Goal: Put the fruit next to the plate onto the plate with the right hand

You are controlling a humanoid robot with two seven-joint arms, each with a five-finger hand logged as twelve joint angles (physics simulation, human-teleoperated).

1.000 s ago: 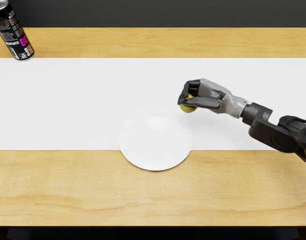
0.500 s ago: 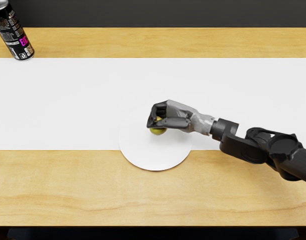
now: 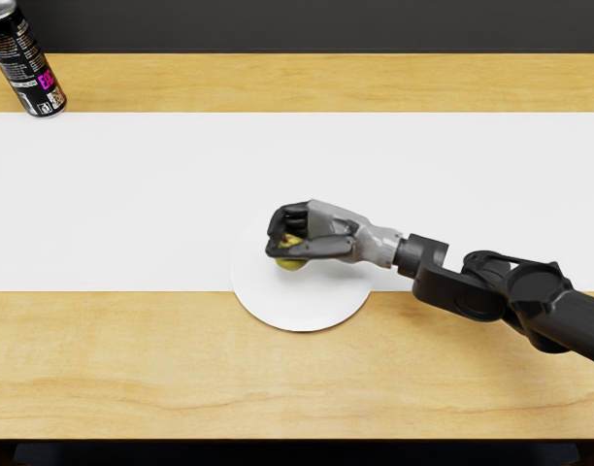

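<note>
A white round plate (image 3: 307,306) lies on the white table runner, just left of centre. My right hand (image 3: 289,243) reaches in from the right edge and hovers over the plate's upper left part. Its fingers are curled around a small yellow-green fruit (image 3: 290,261), which peeks out below the fingers. Whether the fruit touches the plate surface cannot be told. The left arm does not show.
A black spray can (image 3: 23,60) with a pink label stands tilted at the far left back corner. The white runner (image 3: 132,194) crosses the wooden table (image 3: 181,369) from side to side.
The right hand carried the fruit left and down, from beside the plate's upper right rim to over the plate's upper left part. Its grasp stayed shut.
</note>
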